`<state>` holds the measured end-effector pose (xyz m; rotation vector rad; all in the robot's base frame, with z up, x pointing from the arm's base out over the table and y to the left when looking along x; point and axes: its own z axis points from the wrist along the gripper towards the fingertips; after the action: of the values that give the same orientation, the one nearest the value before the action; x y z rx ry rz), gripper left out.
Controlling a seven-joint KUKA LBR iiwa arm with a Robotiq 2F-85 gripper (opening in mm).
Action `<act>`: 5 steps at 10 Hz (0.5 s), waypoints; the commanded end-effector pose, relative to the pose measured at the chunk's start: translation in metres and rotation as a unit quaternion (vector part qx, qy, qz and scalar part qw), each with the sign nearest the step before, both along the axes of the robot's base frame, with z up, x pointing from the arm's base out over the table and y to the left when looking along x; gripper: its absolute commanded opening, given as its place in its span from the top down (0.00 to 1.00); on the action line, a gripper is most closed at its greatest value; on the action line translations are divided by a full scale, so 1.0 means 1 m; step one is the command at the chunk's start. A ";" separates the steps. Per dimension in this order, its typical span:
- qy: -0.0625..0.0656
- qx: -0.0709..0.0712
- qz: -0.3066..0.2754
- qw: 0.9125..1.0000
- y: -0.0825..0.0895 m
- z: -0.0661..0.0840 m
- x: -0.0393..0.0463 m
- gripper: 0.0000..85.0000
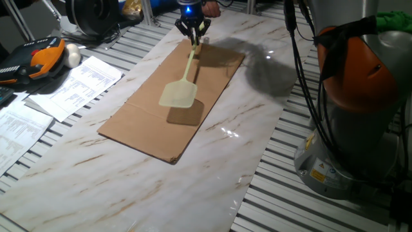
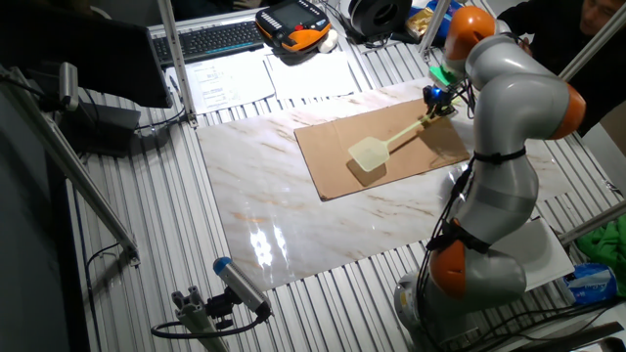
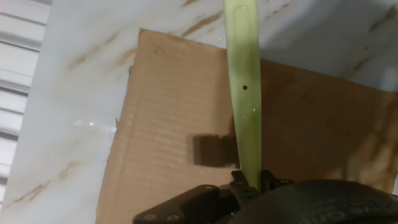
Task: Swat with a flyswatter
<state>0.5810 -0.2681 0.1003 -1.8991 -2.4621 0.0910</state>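
Right now my jaws are pinching the handle of the flyswatter (image 1: pixel 179 91) partway along, and my gripper (image 1: pixel 193 32) is holding it tilted, so the long thin handle is slanting down and away from my fingers. Out at its far end the mesh head is hanging just above the cardboard sheet (image 1: pixel 145 122), throwing a dark shadow onto it right beside the head. Beyond that sheet the marble-patterned tabletop (image 1: pixel 129 187) is spreading out on every side. Further off, printed papers (image 1: pixel 77 87) are lying past the marble's edge.
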 end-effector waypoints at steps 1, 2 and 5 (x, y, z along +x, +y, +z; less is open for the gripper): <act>-0.002 -0.010 0.009 1.000 0.000 0.000 0.0000 1.00; -0.006 0.000 0.004 1.000 0.000 0.000 0.0000 1.00; -0.008 0.002 0.004 1.000 0.000 0.000 0.0000 1.00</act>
<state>0.5812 -0.2678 0.1003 -1.8889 -2.4792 0.0692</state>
